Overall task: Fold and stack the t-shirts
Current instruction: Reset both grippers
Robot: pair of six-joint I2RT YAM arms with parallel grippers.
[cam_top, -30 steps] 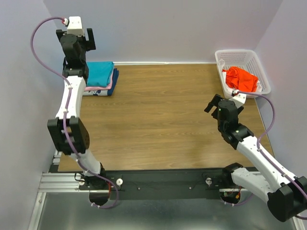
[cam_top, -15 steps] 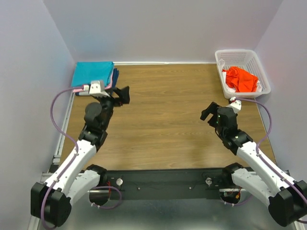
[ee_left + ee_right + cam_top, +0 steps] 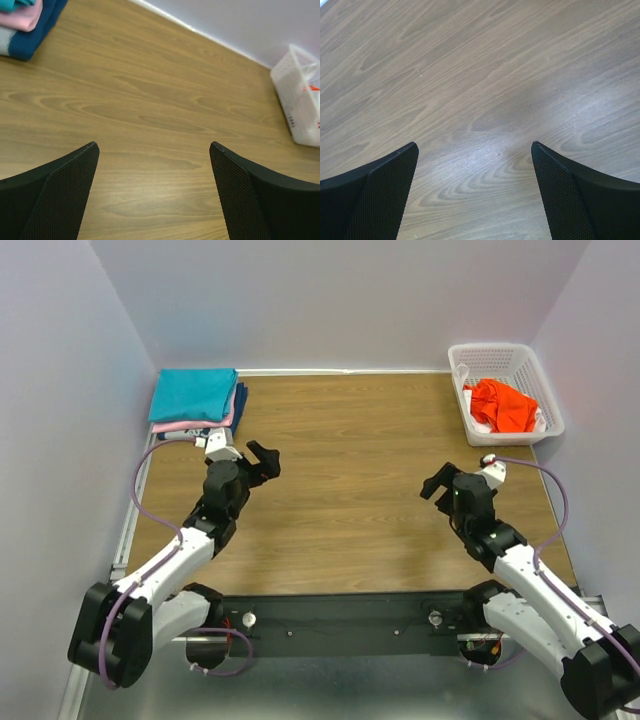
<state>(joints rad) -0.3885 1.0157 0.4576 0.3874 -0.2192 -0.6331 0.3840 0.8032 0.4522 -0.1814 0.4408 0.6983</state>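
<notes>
Low over the table, left hand and right hand angle forward, both spread wide, empty.

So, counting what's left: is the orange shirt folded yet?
Not folded: the orange shirt lies crumpled in the basket, apart from the stack.

Top view looks down on the whole table; both wrist views skim its wood closely.

We saw a brown wood-grain tabletop closed in by plain pale lilac walls at the back and both sides. A thin white strip ran along the back wall's foot. Soft light left a faint sheen on the wood. Grey sheet metal lay below the near edge.
</notes>
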